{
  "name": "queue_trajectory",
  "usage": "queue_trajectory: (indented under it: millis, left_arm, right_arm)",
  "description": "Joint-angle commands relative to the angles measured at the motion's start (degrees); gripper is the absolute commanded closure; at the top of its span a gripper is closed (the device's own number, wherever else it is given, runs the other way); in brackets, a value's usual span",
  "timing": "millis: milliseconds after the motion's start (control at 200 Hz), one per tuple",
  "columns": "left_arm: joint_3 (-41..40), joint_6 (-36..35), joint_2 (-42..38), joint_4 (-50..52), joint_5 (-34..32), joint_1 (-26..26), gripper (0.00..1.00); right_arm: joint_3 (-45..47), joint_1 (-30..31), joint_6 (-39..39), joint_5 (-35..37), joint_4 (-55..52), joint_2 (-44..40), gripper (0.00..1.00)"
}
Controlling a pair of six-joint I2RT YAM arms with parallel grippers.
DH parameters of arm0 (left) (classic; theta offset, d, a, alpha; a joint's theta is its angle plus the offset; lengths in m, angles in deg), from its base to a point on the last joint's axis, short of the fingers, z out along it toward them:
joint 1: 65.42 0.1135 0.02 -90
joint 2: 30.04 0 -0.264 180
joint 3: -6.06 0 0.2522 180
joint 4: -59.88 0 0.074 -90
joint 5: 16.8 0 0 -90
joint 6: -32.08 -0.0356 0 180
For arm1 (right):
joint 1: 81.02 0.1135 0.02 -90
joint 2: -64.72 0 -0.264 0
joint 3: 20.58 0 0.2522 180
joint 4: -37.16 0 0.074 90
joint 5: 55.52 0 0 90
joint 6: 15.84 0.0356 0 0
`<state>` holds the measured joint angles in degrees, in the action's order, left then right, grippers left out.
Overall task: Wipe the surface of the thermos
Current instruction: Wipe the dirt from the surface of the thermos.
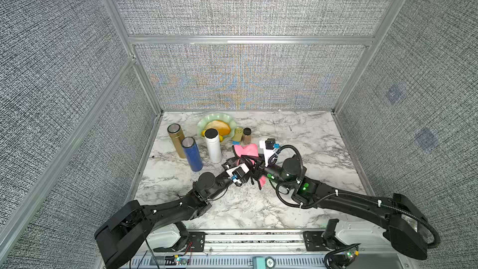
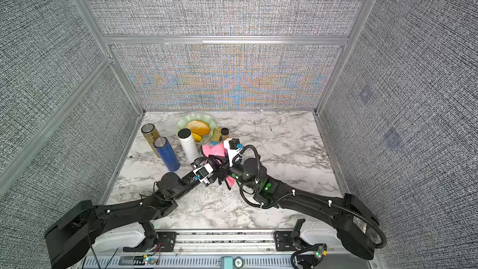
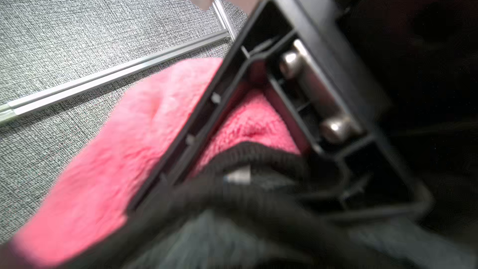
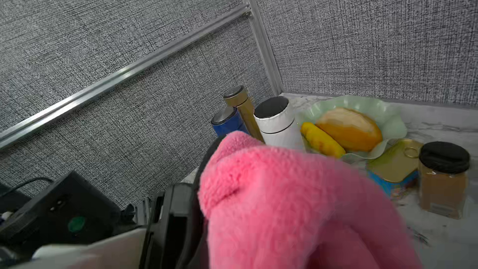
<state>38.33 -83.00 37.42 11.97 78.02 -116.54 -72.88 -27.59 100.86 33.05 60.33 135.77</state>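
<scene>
Drooping fluffy pink cloth (image 4: 284,203); white cylindrical thermos (image 4: 279,128) (upright).

The gold thermos (image 1: 176,141), blue thermos (image 1: 192,157) and white thermos (image 1: 213,148) stand upright, closely grouped. The pink cloth (image 1: 247,150) is bunched, near the white thermos.

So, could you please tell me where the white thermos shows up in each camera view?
In a top view: the white thermos stands left of centre, between the blue thermos and the pink cloth.
In a top view: thermos in the same place.
Left wrist: cannot be made out.
Right wrist: thermos mid-picture, beyond the cloth.
Shared landmark: the green plate just behind it, except in the left wrist.
</scene>
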Motion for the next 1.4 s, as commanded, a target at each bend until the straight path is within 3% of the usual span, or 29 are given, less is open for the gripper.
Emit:
queue_trajectory:
  millis: [0, 270, 575, 785, 920, 1071, 1191, 1396]
  left_arm:
    - [1.5, -0.1, -0.1, -22.6, 7.0, -0.5, 1.00]
    - [2.0, 0.8, 1.5, -23.8, 7.5, -0.5, 1.00]
    - [1.6, 0.6, 0.8, -23.7, 8.4, -0.5, 1.00]
    - [1.4, 0.7, 0.9, -24.0, 8.4, -0.5, 1.00]
    - [0.8, 0.7, 0.0, -24.0, 8.7, -0.5, 1.00]
    - [0.7, 0.8, -0.4, -24.2, 8.9, -0.5, 1.00]
    - [0.5, 1.2, -0.6, -24.9, 8.5, -0.5, 1.00]
    - [-3.4, 9.5, -1.4, -37.4, -3.6, -0.5, 1.00]
  right_arm:
    - [2.4, -3.8, 3.0, 1.0, -10.5, -0.2, 1.00]
    - [1.5, 4.0, -1.0, 1.7, -9.8, 1.3, 1.00]
    - [4.2, -4.3, 3.6, -1.2, -6.8, 0.6, 1.00]
    - [1.1, 4.7, -1.5, 2.2, -8.6, 2.7, 1.00]
    - [1.5, 1.8, 0.4, 0.2, -6.6, 3.0, 1.00]
    - [3.6, -5.4, 4.6, -2.4, -5.3, 2.5, 1.00]
    - [5.3, -4.8, 3.6, -0.2, -5.3, 1.6, 1.00]
    - [9.7, -8.6, 4.9, 3.3, -1.5, 1.1, 1.00]
